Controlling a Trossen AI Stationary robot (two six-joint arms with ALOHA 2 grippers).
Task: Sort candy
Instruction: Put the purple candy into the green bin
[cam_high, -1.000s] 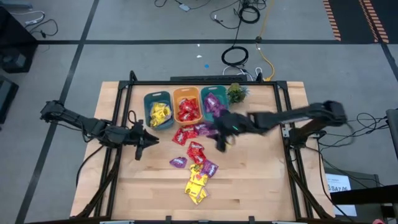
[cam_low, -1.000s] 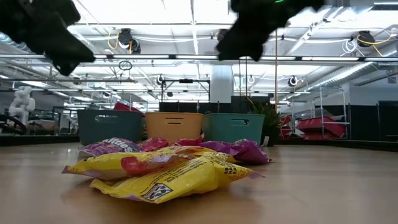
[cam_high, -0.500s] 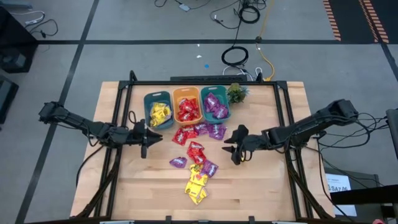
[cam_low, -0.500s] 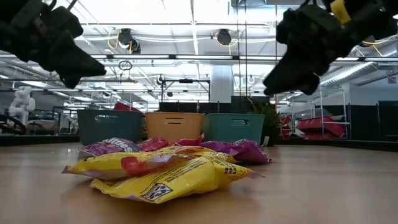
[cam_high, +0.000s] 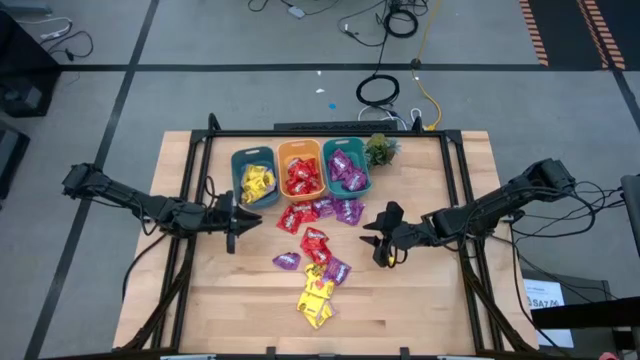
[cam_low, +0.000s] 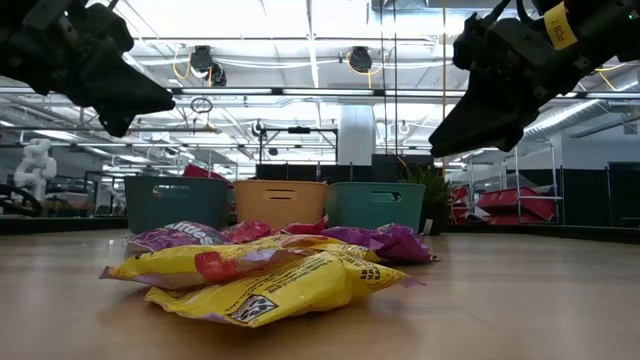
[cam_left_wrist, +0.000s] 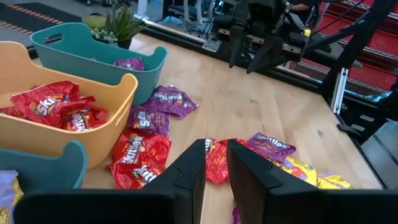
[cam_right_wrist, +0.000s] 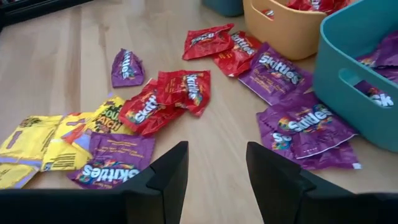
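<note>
Three bins in a row at the table's far side: teal bin (cam_high: 254, 178) on the left with yellow packets inside, orange bin (cam_high: 302, 171) in the middle with red packets, second teal bin (cam_high: 346, 166) on the right with purple packets; small green plant (cam_high: 380, 150) just beside that last bin; loose candy (cam_high: 317, 250) scattered on the wooden table (cam_high: 430, 310) in front of the bins, red and purple packets nearest the bins, a lone purple packet (cam_high: 287, 260) off to the left, yellow packets (cam_high: 317, 298) heaped nearest the front edge. Left gripper (cam_high: 233, 221) held above the table to the left of the scatter, in front of the yellow-filled bin, well clear of any packet; fingers (cam_left_wrist: 186, 180) parted by a narrow gap, nothing between them, pointed toward the red and purple packets. Right gripper (cam_high: 384, 240) held above the table to the right of the scatter, in front of the plant; fingers (cam_right_wrist: 166, 175) spread moderately wide, nothing held, aimed over the red packets (cam_right_wrist: 163, 99) and the purple ones beside the teal bin. Seen from table height, both grippers raised well above the pile, yellow packets closest to the lens.
</note>
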